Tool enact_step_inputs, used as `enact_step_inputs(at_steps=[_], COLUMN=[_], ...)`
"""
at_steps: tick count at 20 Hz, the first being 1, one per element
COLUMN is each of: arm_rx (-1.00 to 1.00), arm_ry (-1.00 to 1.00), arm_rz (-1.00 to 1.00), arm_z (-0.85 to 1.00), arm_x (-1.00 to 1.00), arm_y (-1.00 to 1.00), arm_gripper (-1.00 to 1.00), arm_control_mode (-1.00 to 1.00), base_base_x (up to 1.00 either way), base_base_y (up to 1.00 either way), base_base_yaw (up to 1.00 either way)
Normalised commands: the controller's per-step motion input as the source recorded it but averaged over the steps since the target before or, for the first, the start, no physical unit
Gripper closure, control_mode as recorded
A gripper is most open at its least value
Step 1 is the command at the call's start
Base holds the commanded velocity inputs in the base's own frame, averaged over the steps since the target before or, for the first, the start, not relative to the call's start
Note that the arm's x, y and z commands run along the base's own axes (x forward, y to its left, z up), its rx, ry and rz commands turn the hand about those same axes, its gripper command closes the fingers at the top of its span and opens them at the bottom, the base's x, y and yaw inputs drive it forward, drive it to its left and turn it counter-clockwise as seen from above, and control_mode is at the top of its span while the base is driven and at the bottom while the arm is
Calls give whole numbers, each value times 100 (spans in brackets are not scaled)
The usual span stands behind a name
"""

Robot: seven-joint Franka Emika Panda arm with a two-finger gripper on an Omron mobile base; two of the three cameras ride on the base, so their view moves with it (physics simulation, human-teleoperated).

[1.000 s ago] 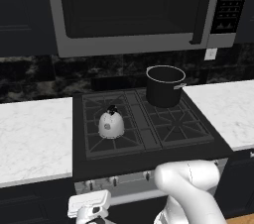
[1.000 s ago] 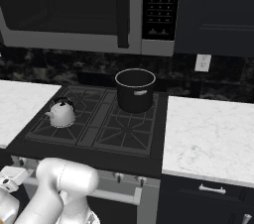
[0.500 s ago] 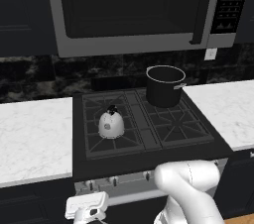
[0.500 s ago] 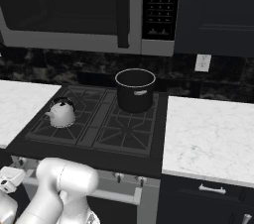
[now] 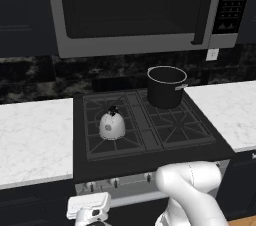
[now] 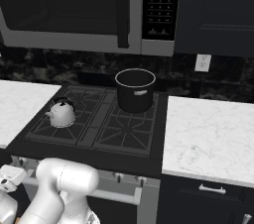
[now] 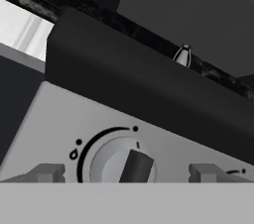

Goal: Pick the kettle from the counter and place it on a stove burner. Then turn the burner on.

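Opened wider, gripper [image 7: 126, 171] straddles the stove knob [image 7: 125, 162], holding nothing.

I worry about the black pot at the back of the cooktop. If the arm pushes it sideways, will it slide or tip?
The black pot looks wide and straight-walled, so it would probably not tip easily. It stands on a pronged grate, so it may catch and jerk rather than slide smoothly. It seems rigid, likely heavy.

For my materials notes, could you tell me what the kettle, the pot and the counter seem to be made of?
Kettle: probably polished metal, silvery-white with a soft sheen; its knob and handle are black, perhaps plastic.
Pot: matte black, likely coated metal or enamel; no shine shows.
Counter: white with faint grey veins, so it looks like smooth marble.
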Motion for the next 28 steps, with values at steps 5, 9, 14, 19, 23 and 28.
enact_step_inputs(at_steps=[5,9,14,19,23,28], arm_rx=[0,0,0,0,-23,-49], arm_ry=[0,0,0,1,13,27], arm_rz=[0,0,0,0,2,10], arm_z=[0,0,0,0,-1,-19], arm_x=[0,0,0,12,23,12], arm_y=[0,0,0,0,24,46], arm_gripper=[-100,100,100,100,100,100], arm_control_mode=[-100,-100,-100,-100,-100,-100], base_base_x=[0,0,0,0,0,0], base_base_y=[0,0,0,0,0,0], base_base_yaw=[0,0,0,0,0,0])
